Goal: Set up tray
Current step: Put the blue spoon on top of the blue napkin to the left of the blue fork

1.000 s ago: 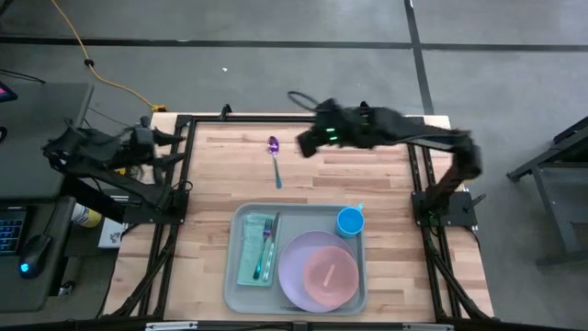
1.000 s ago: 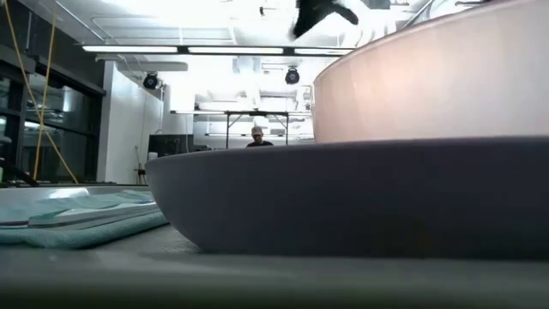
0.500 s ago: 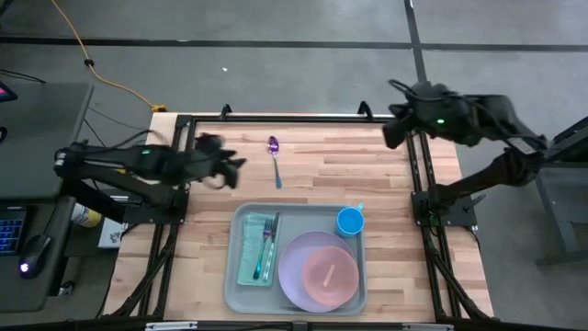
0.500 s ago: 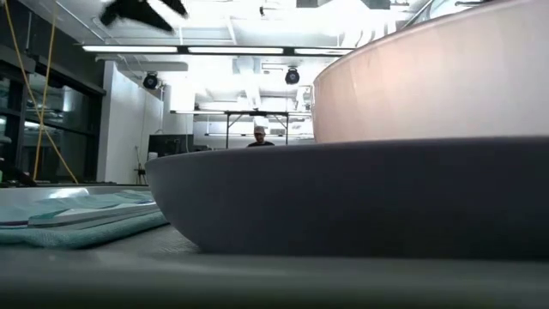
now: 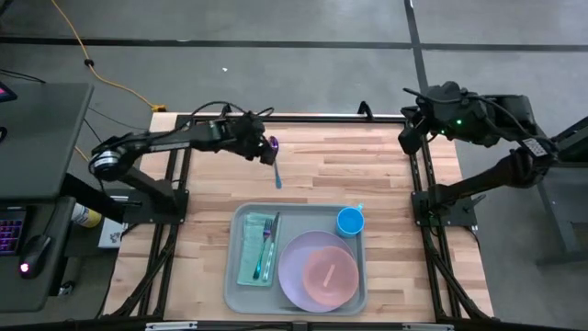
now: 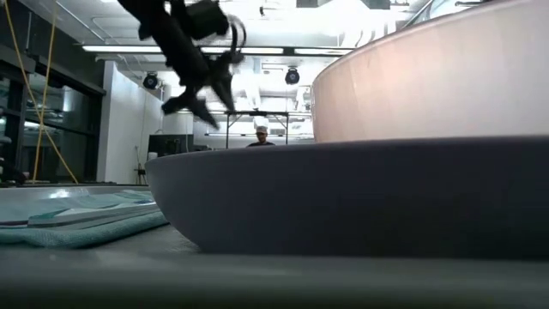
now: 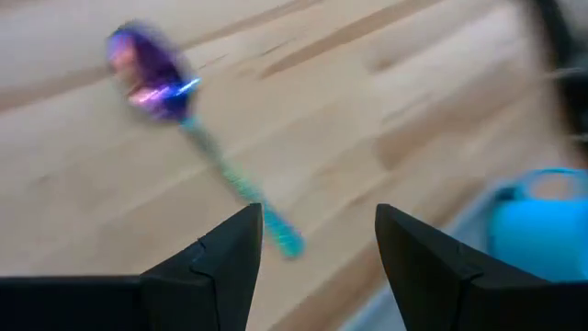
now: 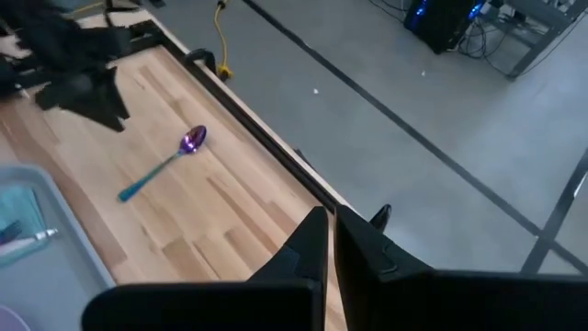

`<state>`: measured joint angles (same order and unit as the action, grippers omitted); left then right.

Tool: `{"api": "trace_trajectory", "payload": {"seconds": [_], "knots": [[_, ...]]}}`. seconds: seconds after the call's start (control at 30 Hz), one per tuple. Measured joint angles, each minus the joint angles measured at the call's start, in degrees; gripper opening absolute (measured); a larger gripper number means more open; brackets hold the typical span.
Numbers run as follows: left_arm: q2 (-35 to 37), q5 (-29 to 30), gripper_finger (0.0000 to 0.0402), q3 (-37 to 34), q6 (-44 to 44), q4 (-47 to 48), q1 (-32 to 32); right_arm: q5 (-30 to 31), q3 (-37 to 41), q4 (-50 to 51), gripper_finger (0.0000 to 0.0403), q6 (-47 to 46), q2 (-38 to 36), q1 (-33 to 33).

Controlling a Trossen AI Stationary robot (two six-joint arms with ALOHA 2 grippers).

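Large pale grey-green rectangular plastic tray (image 5: 241, 290) with raised rim set at near edge of light wooden plank desk (image 5: 367, 175), centred between black side rails. On tray: folded teal napkin (image 5: 250, 253) with fork (image 5: 267, 241) at left, round lavender plate (image 5: 317, 269) at right, small blue cup (image 5: 350, 221) at far right corner. Purple-bowled spoon with teal handle (image 5: 275, 158) lying on bare wood toward far edge. Left claw (image 5: 260, 145) released, fingers spread, just beside spoon. Right claw (image 5: 409, 138) clenched, at far right corner over rail. Wide open wood between tray and far edge. No readable writing.
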<state>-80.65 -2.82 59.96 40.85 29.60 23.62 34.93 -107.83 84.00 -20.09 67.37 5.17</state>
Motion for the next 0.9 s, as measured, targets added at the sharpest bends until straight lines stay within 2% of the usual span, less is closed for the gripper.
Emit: {"api": "trace_trajectory", "payload": {"seconds": [0.13,0.27,0.37,0.5,0.63,0.7,0.9], "knots": [[-3.8,-0.2,0.0241,0.0,3.3,1.6,3.5,0.0,0.0,0.4,0.0,1.1,0.0,0.0],[-7.9,1.0,0.0241,1.8,6.0,2.0,4.2,0.7,0.0,0.7,0.0,1.9,0.1,0.0],[-12.0,1.1,0.0241,6.4,5.4,3.4,4.1,1.0,0.0,0.7,0.0,2.6,0.0,0.0],[-19.0,1.5,0.0241,15.4,0.8,11.3,4.1,1.1,0.0,0.7,0.0,3.5,0.1,0.0],[-24.9,7.0,0.0241,25.6,-2.1,24.8,4.1,1.1,0.0,0.7,0.0,4.1,0.0,0.0],[-27.5,9.1,0.0241,29.6,-2.1,28.2,4.1,1.2,0.0,0.7,0.0,4.3,0.0,0.0],[-31.4,8.1,0.0241,32.6,4.5,29.2,4.1,1.6,0.0,0.7,0.0,4.5,0.0,0.0]]}}
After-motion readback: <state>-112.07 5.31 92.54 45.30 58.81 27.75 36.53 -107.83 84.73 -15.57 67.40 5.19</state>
